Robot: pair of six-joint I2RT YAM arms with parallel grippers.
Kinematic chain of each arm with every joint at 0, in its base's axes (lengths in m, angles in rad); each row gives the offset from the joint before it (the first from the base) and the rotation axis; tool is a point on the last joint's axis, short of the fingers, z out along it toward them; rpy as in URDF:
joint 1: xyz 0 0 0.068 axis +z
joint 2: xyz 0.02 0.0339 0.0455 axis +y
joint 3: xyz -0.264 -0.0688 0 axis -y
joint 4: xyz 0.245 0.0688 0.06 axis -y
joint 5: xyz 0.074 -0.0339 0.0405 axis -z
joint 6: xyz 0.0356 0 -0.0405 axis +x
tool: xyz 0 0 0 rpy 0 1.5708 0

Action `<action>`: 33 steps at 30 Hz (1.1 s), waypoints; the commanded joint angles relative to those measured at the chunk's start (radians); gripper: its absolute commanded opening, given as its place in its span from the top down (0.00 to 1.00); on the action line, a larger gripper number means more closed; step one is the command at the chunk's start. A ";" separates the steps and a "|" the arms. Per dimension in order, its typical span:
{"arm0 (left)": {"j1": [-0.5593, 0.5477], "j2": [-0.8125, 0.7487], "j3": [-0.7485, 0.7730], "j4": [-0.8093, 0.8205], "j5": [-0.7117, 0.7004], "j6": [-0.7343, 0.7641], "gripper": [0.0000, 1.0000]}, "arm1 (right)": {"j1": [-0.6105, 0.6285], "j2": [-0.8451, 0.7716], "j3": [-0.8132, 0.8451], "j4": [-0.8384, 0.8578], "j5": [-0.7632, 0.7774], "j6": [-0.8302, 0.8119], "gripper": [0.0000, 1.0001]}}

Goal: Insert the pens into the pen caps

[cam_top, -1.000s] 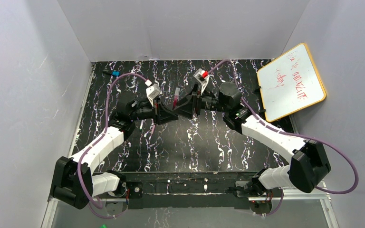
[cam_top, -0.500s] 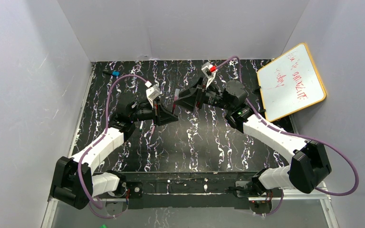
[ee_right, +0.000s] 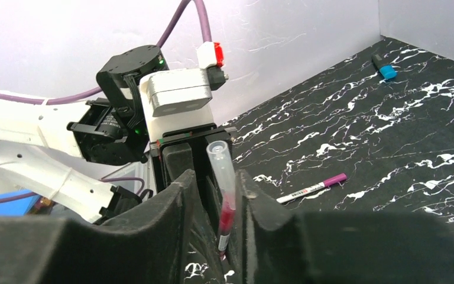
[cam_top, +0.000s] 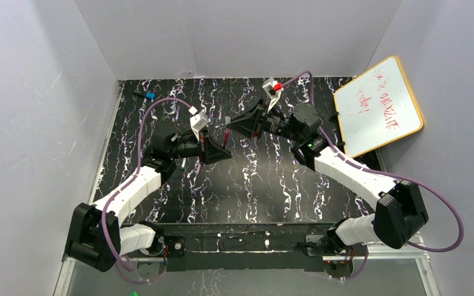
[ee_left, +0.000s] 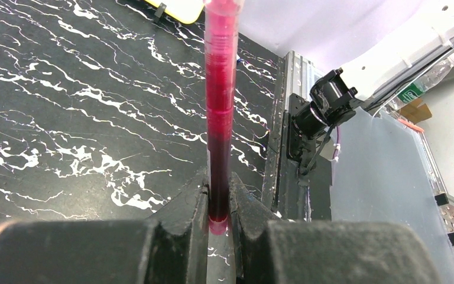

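Your left gripper is clamped on the lower end of the red stick pen, upright at frame centre. Your right gripper stands parted, wider than that pen, which shows inside the gap.

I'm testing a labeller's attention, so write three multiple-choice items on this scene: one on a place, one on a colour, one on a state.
1. Where is the whiteboard?
A. on the right side
B. in the far-left corner
C. between the arm bases

2. What colour is the pen in the left gripper?
A. blue
B. green
C. red

3. What state is the left gripper in?
A. open and empty
B. shut on the pen
C. lying flat on the table

Answers:
1 A: in the top view it leans at the right.
2 C: the left wrist view shows a red barrel.
3 B: both fingers press against the pen's lower end.
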 commanded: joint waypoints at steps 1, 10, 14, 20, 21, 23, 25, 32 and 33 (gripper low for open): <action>0.000 -0.021 -0.009 0.020 0.012 0.006 1.00 | -0.002 0.012 0.054 0.061 -0.008 0.005 0.68; 0.001 -0.023 -0.008 0.018 0.011 0.009 1.00 | -0.002 0.016 0.053 0.052 -0.020 0.008 0.89; 0.001 -0.024 -0.004 0.016 0.009 0.012 1.00 | -0.002 0.010 0.040 0.049 -0.018 0.008 0.97; 0.000 -0.029 0.003 0.070 0.005 -0.025 1.00 | -0.002 -0.006 0.011 0.052 -0.013 0.010 0.99; 0.001 -0.028 0.004 0.084 0.003 -0.036 1.00 | -0.002 -0.010 0.005 0.052 -0.011 0.010 0.99; 0.001 -0.025 0.011 0.111 0.001 -0.058 1.00 | -0.002 -0.016 -0.007 0.057 -0.009 0.013 0.99; 0.001 -0.023 0.021 0.137 -0.005 -0.081 1.00 | -0.001 -0.022 -0.020 0.060 -0.008 0.016 0.99; 0.001 -0.007 0.065 0.196 -0.029 -0.125 1.00 | -0.002 -0.032 -0.052 0.081 -0.014 0.038 0.99; 0.001 -0.004 0.070 0.201 -0.034 -0.129 1.00 | -0.002 -0.032 -0.056 0.083 -0.017 0.041 0.99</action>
